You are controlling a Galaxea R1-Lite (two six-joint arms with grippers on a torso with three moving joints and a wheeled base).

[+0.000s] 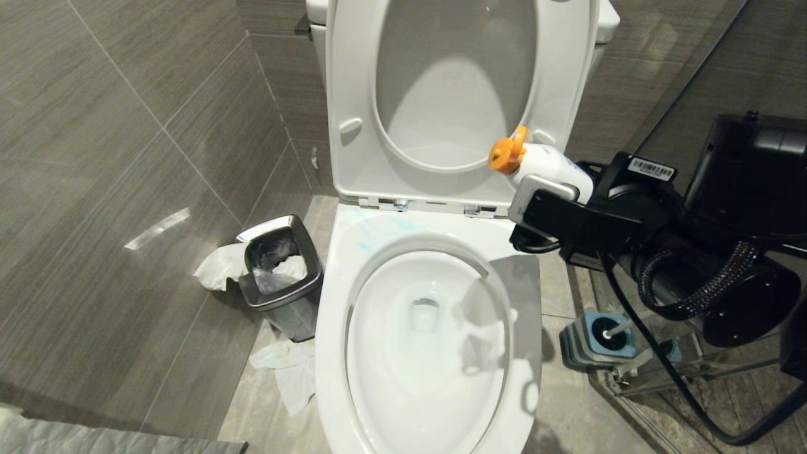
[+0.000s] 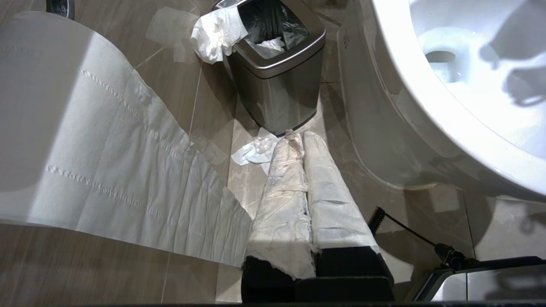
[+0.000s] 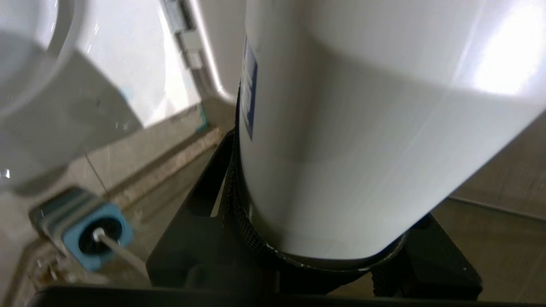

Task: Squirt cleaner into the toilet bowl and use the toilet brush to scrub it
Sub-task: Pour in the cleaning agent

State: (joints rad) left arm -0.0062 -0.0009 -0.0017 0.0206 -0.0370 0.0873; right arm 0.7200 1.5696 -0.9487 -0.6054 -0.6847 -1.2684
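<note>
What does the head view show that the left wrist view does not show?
Only the head view shows the raised seat, the right gripper holding the white bottle with its orange cap, and the brush in its blue holder. Only the left wrist view shows the left gripper, shut, its fingers wrapped in paper, and a wide paper strip. Both show the toilet bowl and the metal bin.

Walls are clad in large grey-brown tiles, glare streak noted. Floor is tiled beige-grey. Chrome bin is set near wall, tissue scattered around.
</note>
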